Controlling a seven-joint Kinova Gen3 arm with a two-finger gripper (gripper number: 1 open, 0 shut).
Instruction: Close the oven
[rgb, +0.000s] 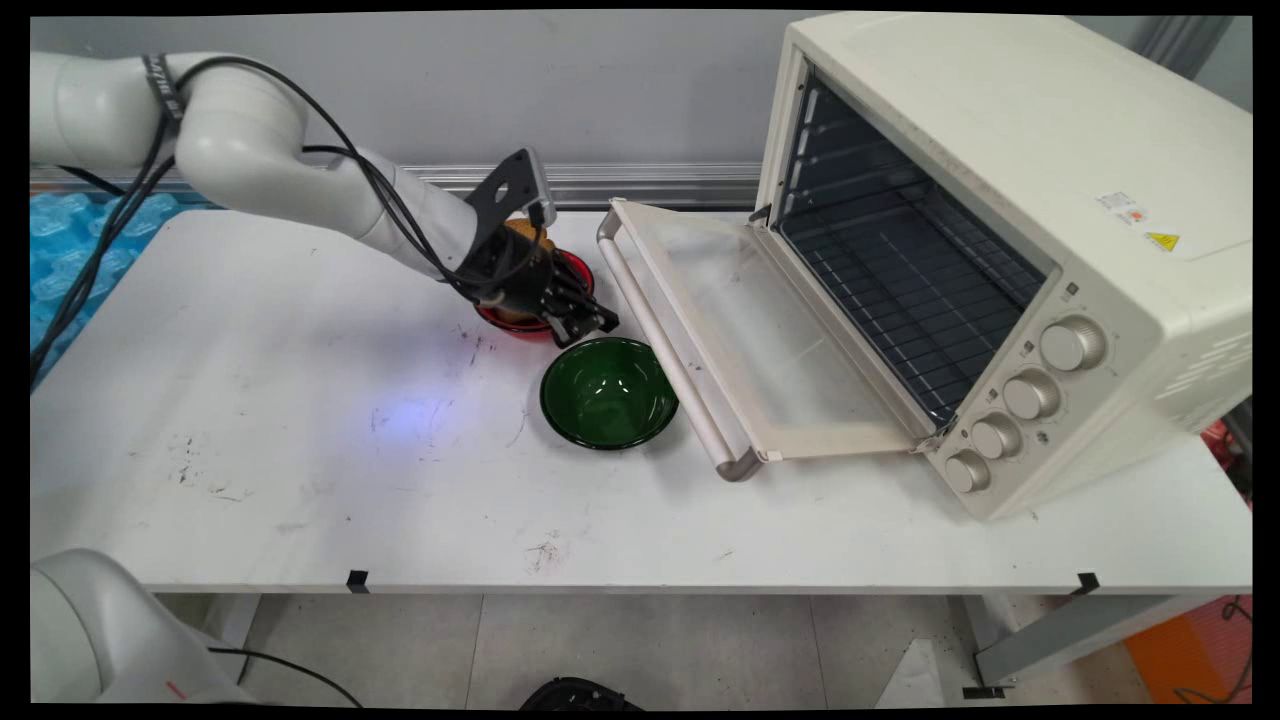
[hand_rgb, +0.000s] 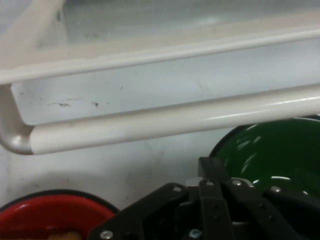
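The green bowl (rgb: 608, 392) sits empty on the table (rgb: 300, 450) nearest the camera, just beside the handle (hand_rgb: 175, 122) of the oven (rgb: 1000, 250) door (rgb: 760, 340), which lies fully open. My pincer (rgb: 585, 325) hangs low just behind that green bowl, over the near rim of the red bowl (rgb: 575, 268), which has something tan in it. My pincer is clenched. The oven rack looks bare.
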